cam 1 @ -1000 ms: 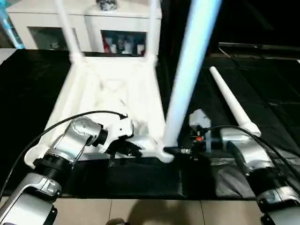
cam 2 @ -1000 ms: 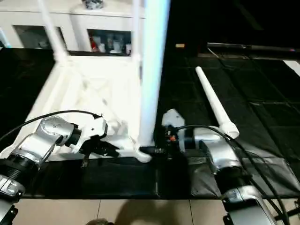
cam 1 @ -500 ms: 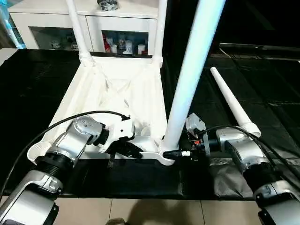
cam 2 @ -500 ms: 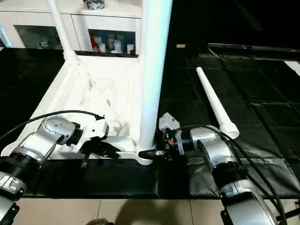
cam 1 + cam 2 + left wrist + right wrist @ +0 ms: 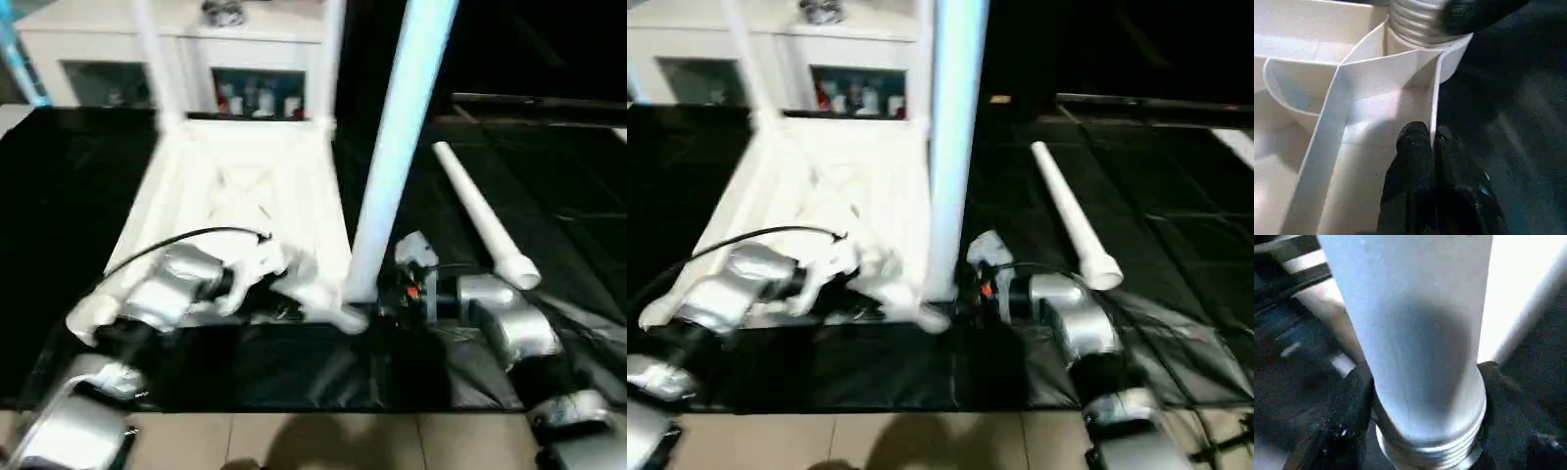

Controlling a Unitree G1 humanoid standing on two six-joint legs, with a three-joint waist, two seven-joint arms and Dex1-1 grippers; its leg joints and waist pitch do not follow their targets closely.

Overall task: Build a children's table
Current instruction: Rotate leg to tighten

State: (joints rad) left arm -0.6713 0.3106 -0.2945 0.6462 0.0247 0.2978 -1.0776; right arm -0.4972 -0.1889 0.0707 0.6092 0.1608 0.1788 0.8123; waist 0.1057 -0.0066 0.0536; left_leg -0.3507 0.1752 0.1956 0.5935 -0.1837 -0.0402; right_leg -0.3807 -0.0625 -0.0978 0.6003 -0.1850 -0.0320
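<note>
Leaving its threads in view, right pincer [image 5: 1425, 396] straddles leg [image 5: 1415, 333] (top cropped).

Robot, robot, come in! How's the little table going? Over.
Left gripper pinches tabletop rim. Right gripper clasps upright leg at near corner. Last leg lies loose on mat.

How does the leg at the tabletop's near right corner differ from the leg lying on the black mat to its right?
The near corner leg stands upright with its threaded base at the tabletop's corner socket; the loose leg lies flat on the black mat, clear of the tabletop. The right gripper has a finger on each side of the corner leg's base; nothing touches the loose leg. Both are white, round and tapered.
</note>
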